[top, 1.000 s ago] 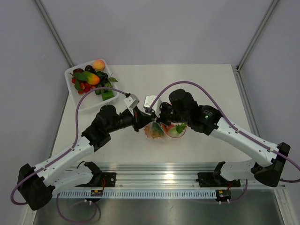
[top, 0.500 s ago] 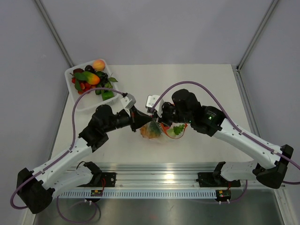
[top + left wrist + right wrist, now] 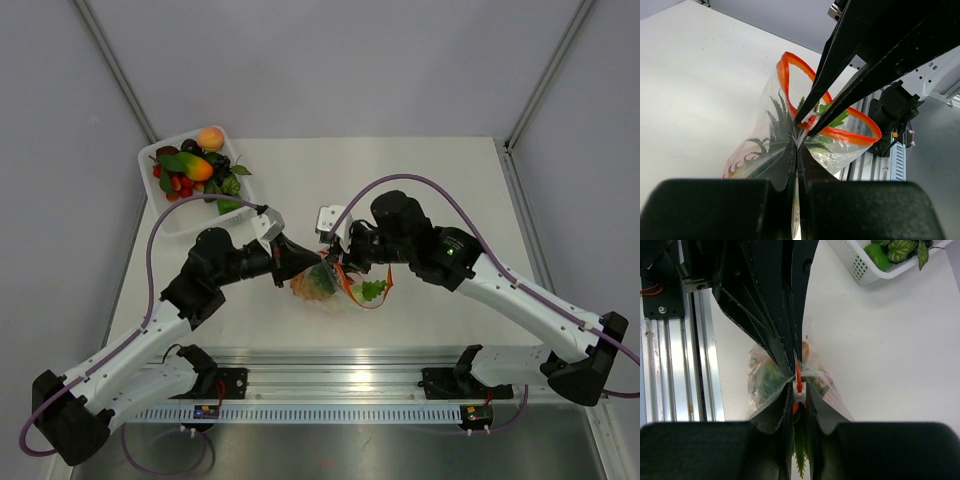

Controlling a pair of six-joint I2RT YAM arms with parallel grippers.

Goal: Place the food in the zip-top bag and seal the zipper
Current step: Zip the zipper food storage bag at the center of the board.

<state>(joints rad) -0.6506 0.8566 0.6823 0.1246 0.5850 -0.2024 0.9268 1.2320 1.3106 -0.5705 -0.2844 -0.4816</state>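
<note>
Left gripper (image 3: 796,146): is pinching the zip-top bag (image 3: 771,150) by its clear film, the jaws pressed together with nothing but plastic between them.
Right gripper (image 3: 806,126): is reaching in from the opposite side and clamping narrow on the zipper (image 3: 850,133), its two black fingers (image 3: 840,55) converging on the red strip.
Grippers together: are meeting tip to tip over the middle of the table (image 3: 440,180), just beyond the near rail (image 3: 330,360).
Zip-top bag: is hanging between the two grippers, crinkled. Whether its bottom is touching the table cannot be told.
Zipper: is bowing out in red loops on both sides of the right gripper's pinch, so the mouth is standing open there. In the right wrist view a short red stretch is showing between that gripper's own fingers.
Pineapple (image 3: 776,119): is sitting inside the bag, its green leaves pressing against the film.
Orange fruit (image 3: 314,284): is lying inside the bag too, on the left arm's side. Its kind is unclear through the plastic.
White tray (image 3: 176,222): is sitting at the table's far left corner, holding other toy fruits and leaves, well apart from the bag.
</note>
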